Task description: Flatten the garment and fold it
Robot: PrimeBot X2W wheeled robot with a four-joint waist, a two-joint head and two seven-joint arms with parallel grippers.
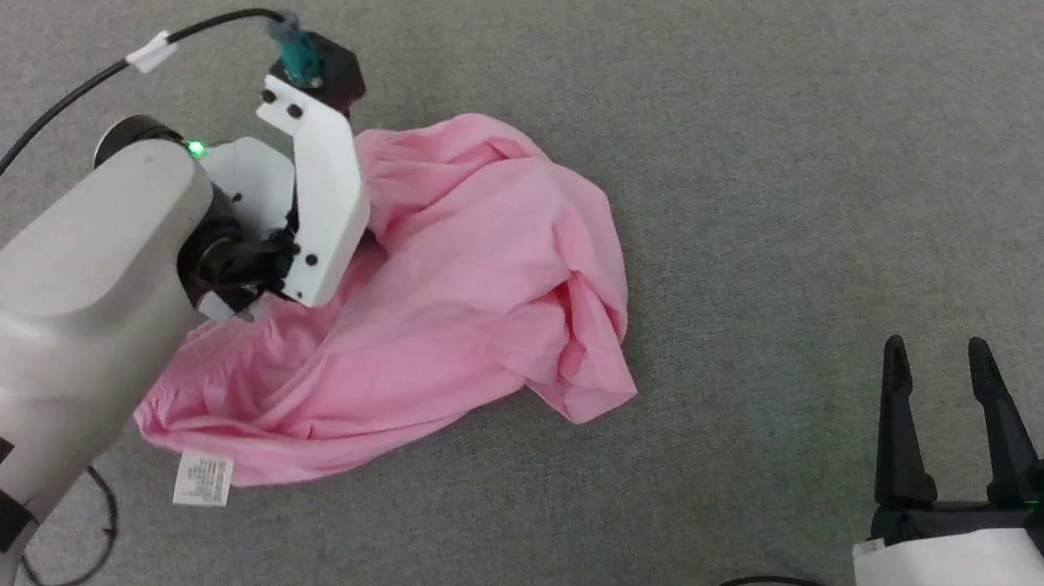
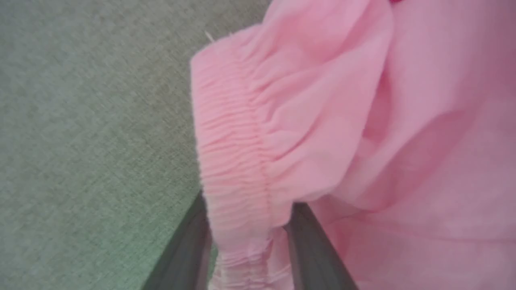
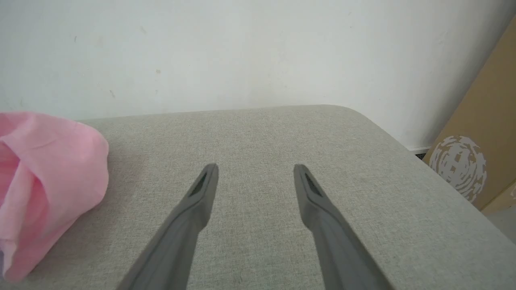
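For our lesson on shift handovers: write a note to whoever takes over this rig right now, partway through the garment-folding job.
Left gripper: astride the gathered waistband; firm grip unconfirmed.
Right gripper: open, empty, to the right of the garment.
Garment: crumpled on the grey surface, care label at its near edge.
Done: nothing flattened yet. Left: spread it flat, then fold.

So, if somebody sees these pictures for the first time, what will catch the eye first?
The crumpled pink garment lying left of centre on the grey fabric surface, with its white care label at the near edge. The left gripper has its jaws on either side of the waistband, while the right gripper stands open at the lower right of the head view.
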